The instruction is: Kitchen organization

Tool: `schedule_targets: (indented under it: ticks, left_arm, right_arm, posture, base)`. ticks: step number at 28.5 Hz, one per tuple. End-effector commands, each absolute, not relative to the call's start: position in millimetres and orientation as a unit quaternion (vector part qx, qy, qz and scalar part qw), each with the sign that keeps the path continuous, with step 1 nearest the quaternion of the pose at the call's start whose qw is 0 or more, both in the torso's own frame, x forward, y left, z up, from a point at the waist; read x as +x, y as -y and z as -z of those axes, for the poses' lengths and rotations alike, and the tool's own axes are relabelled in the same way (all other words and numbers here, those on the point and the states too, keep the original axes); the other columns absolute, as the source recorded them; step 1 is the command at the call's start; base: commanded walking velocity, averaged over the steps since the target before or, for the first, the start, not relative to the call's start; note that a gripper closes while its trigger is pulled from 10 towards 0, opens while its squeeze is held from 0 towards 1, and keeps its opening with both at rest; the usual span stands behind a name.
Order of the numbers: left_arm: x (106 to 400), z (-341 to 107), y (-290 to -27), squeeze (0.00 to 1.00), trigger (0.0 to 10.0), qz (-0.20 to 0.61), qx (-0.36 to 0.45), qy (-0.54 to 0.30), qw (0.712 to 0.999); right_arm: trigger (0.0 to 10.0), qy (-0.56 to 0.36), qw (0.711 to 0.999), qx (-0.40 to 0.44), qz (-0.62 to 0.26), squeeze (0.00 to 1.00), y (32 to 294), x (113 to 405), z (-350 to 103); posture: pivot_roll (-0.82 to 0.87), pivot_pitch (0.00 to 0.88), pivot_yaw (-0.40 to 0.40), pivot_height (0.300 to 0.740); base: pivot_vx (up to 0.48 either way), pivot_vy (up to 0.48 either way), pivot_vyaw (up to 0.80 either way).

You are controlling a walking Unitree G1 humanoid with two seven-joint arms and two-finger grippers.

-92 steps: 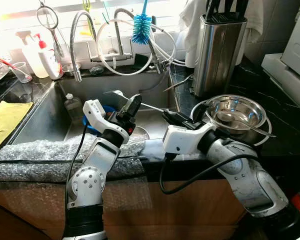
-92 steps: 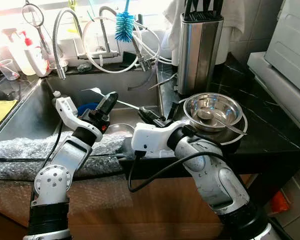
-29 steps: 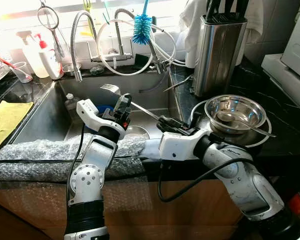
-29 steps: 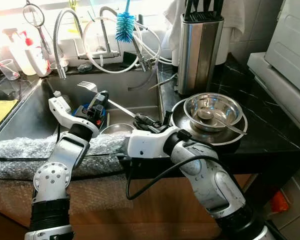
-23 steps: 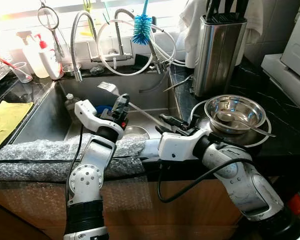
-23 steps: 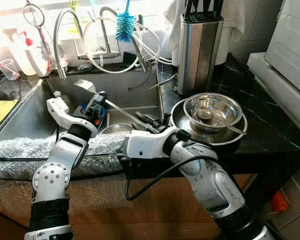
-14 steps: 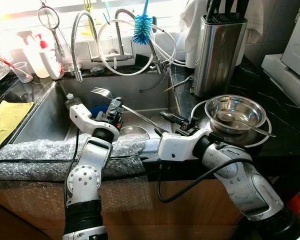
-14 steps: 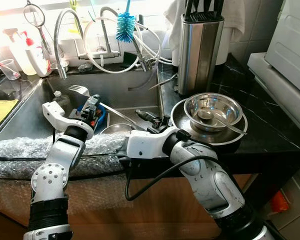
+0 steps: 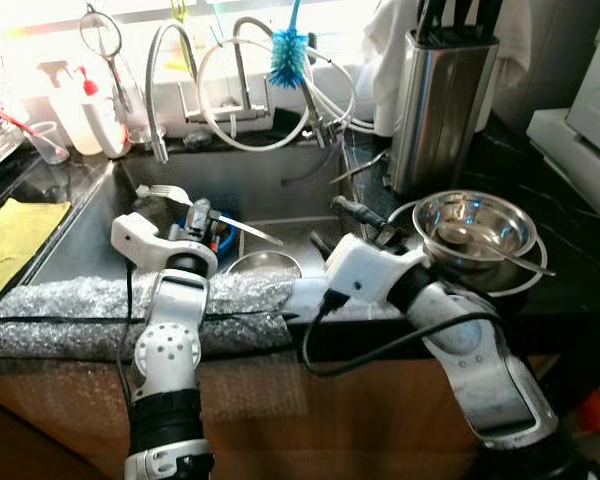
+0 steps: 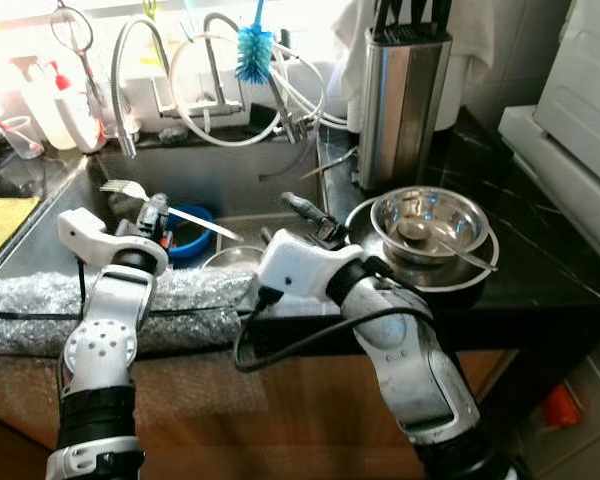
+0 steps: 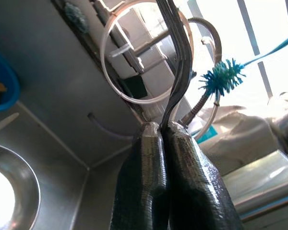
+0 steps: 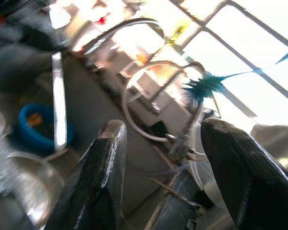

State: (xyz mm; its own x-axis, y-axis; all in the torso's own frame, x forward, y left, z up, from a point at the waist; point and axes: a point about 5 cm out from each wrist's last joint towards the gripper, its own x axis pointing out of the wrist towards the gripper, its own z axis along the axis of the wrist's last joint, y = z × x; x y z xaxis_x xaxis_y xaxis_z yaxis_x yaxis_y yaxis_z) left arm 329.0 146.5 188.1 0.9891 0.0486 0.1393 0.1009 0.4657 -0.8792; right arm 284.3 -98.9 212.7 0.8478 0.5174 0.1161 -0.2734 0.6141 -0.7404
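A metal fork [image 9: 168, 193] is held over the sink, with its tines toward the left and its handle pointing right. My left gripper [image 9: 202, 217] is shut on the handle just behind the tines. In the left wrist view the two black fingers [image 11: 144, 158] pinch the fork [image 11: 178, 57]. My right gripper [image 9: 330, 222] stands open above the sink's right side, a little to the right of the handle's tip and holding nothing. Its fingers [image 12: 103, 158] are spread wide in the right wrist view.
In the sink [image 9: 280, 180] lie a steel bowl [image 9: 263, 265] and a blue bowl [image 9: 218, 232]. Bubble wrap [image 9: 70, 305] covers the front edge. On the right counter stand a steel bowl with a spoon [image 9: 472, 226] and a knife block [image 9: 444, 95]. Faucet hoses and a blue brush [image 9: 288, 46] hang behind.
The left gripper has carried the fork to the left over the sink. The right gripper, close to the handle's end a second ago, has opened and risen away from it.
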Motion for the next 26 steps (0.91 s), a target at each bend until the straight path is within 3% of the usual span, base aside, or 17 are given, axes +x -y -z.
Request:
schedule_targets:
  ticks: [1,6,21,26]
  left_arm:
    - [332,-195,-147,0.0,10.0,0.016,-0.489,0.083,0.868]
    - [332,-195,-143,0.0,10.0,0.028,-0.414,0.09,0.905]
    - [335,-204,-151,0.0,10.0,0.012,-0.3,0.131,0.945]
    - [349,-212,-146,0.0,10.0,0.039,-0.231,0.147,0.961]
  right_arm:
    - [10.0,0.17,0.903,-0.34,-0.199,0.0,105,281,-219]
    - [10.0,0.152,0.948,-0.204,-0.191,0.0,104,266,-204]
    - [10.0,0.093,0.974,-0.113,-0.173,0.0,113,244,-172]
    - [10.0,0.078,0.977,-0.086,-0.18,0.0,113,232,-162]
  posture:
    - [-0.16,0.0,0.11,0.74]
    - [-0.15,0.0,0.112,0.74]
    - [-0.17,0.0,0.117,0.74]
    - [-0.17,0.0,0.117,0.74]
  base:
    - [0.0,0.0,0.0]
    - [0.0,0.0,0.0]
    - [0.0,0.0,0.0]
    - [0.0,0.0,0.0]
